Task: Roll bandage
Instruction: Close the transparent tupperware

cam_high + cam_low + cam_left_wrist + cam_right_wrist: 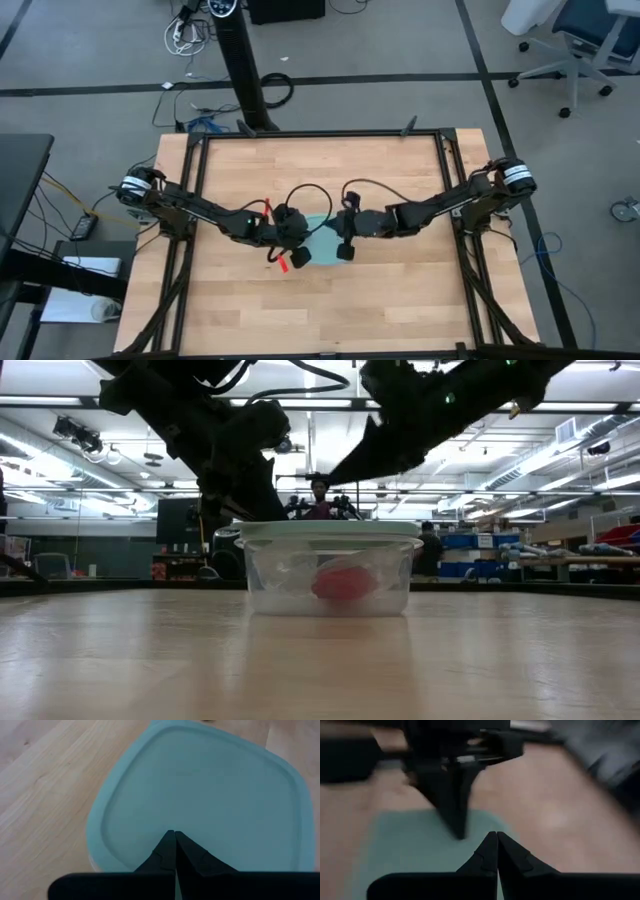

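Wooden table top (pixel 390 180), light planks inside a black frame; grey floor with cables around it. Low view shows an open workshop behind, ceiling strip lights, a person standing well beyond the far edge.

Container (pixel 328 575): clear square plastic tub, light-blue lid (pixel 200 795) seated on it, near the table's centre. Bandage (pixel 343 582): small red roll, lying inside the tub on its floor, seen through the wall in the low view. Lid hides it from above.

Left gripper (pixel 175 834): fingers pressed together, nothing between them, tips poised over the lid near its left edge. Contact with the lid cannot be told. In the high view a short red piece (pixel 284 264) shows beside this arm's wrist, just left of the container; what it is cannot be told.

Right gripper (pixel 496 835): fingers pressed together, holding nothing, over the lid's right part. Its wrist view shows the left gripper's closed tip pointing down at the lid just opposite.
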Robot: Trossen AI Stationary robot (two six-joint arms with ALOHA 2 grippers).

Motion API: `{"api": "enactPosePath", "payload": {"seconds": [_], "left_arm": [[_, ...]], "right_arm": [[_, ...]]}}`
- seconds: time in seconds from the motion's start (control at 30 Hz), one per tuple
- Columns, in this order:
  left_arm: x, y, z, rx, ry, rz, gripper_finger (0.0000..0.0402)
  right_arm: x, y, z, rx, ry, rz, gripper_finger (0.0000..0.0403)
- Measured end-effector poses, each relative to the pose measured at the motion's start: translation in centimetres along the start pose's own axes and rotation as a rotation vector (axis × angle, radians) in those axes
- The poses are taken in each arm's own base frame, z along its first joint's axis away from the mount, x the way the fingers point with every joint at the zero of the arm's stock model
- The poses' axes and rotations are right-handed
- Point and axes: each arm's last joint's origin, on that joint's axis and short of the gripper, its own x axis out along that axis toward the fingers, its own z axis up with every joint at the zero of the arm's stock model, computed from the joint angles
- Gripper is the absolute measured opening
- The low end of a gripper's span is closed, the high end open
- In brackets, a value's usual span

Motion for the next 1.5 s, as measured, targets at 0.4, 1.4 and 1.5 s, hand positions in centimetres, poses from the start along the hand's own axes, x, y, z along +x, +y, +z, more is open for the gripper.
{"api": "enactPosePath", "payload": {"seconds": [0.4,1.4,1.5], "left_arm": [[0.0,0.0,0.0,0.006,0.000,-0.008,0.0005],[0.0,-0.2,0.0,-0.011,0.022,-0.045,0.0005],[0.0,-0.2,-0.1,-0.013,0.023,-0.046,0.0005]], "right_arm": [[1.9,-1.9,0.5,0.998,-0.025,0.753,0.0000],[2.6,-3.9,-5.1,1.527,-0.020,1.111,0.0003],[2.7,-3.8,-4.5,1.492,-0.031,1.141,0.0005]]}}
